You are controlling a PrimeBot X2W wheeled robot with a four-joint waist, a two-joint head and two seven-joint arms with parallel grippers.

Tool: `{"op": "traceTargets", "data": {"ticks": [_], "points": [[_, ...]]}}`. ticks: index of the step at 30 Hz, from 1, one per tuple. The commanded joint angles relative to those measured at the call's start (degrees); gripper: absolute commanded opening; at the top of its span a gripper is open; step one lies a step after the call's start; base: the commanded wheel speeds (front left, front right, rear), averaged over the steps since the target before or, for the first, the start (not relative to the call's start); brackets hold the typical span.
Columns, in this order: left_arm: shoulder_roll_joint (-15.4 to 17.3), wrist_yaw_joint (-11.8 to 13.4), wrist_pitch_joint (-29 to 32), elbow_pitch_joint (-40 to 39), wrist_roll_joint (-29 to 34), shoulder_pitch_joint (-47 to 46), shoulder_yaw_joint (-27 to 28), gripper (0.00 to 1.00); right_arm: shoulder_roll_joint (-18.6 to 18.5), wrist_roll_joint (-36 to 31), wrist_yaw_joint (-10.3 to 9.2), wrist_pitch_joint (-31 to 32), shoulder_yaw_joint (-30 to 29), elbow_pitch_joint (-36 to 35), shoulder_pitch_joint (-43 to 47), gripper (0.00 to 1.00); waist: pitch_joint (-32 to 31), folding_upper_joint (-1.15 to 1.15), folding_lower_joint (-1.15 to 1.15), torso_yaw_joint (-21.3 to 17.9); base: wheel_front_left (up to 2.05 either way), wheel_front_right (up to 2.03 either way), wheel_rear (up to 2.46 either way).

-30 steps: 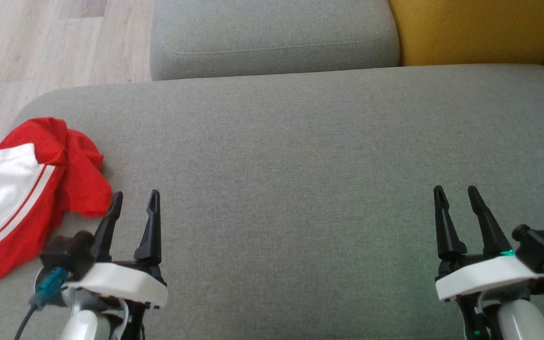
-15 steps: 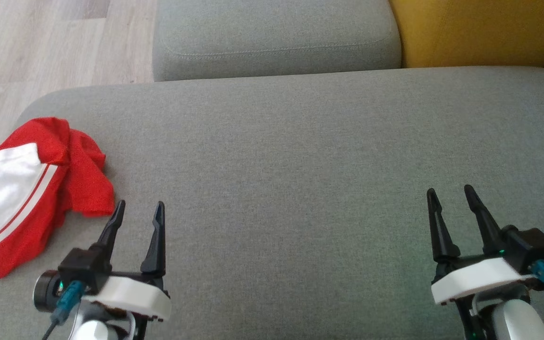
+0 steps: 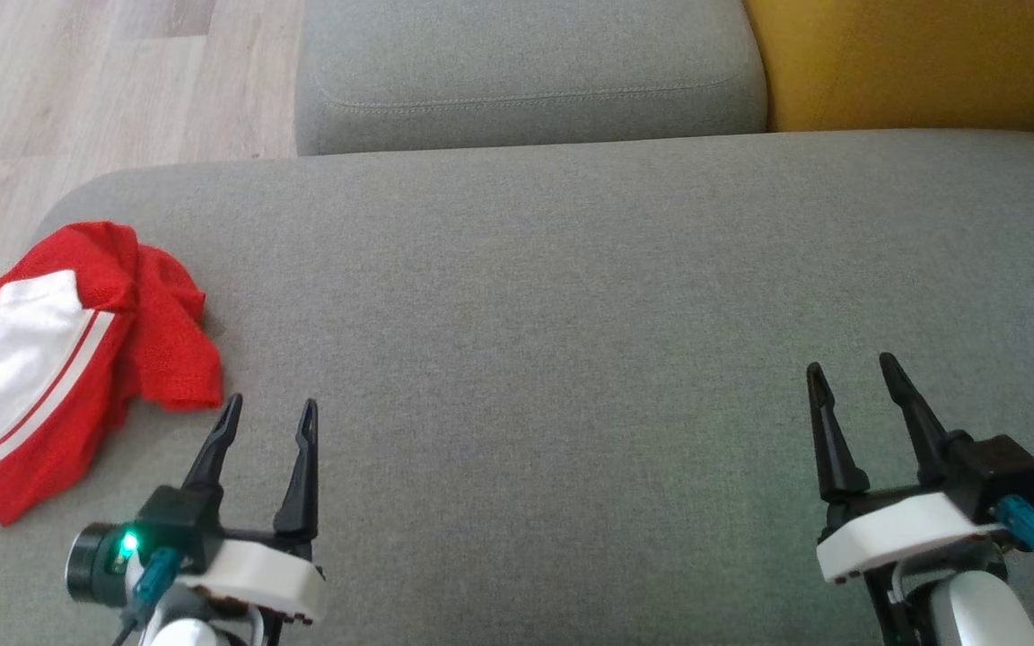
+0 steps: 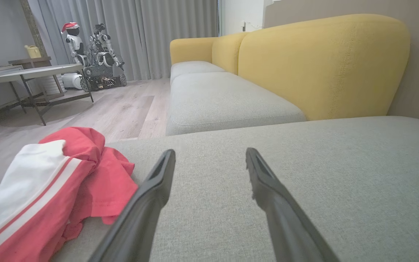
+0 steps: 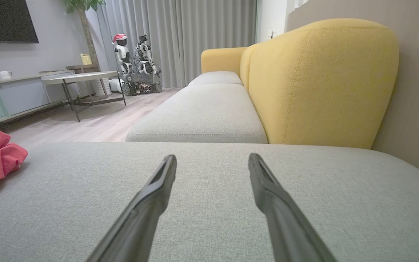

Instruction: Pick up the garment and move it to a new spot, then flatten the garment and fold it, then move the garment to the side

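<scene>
Head view looks down on the cushion [image 3: 571,314]; 2 wrist views skim it low.

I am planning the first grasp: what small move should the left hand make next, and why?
Probably shift the open left hand to its left, toward the near edge of the crumpled red and white garment. It lies just beside the hand on the grey cushion, ungripped; the right hand is far off.

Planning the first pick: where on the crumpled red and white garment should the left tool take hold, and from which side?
Probably the loose red flap of the red and white garment, nearest the open left tool. Come from the side facing that tool, low along the grey cushion: the flap's edge looks slightly raised, so a finger could slide under.
</scene>
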Motion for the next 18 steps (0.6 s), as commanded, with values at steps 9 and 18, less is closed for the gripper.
{"op": "traceTargets", "data": {"ticks": [9,18], "points": [[-1.03,-0.74,-0.70,1.43,-1.76,-1.86,4.10,1.00,0.25,1.74,-0.04,0.23,0.34,-0.93,-1.16,1.00,0.10,0.00,0.00,-0.23,0.00,0.00,0.00],[-1.43,-0.82,-0.70,2.93,-1.91,-2.22,4.70,1.00,0.33,2.24,-0.04,0.62,0.09,-0.21,-1.31,1.00,0.13,0.00,0.00,-0.17,0.00,0.00,0.00]]}}
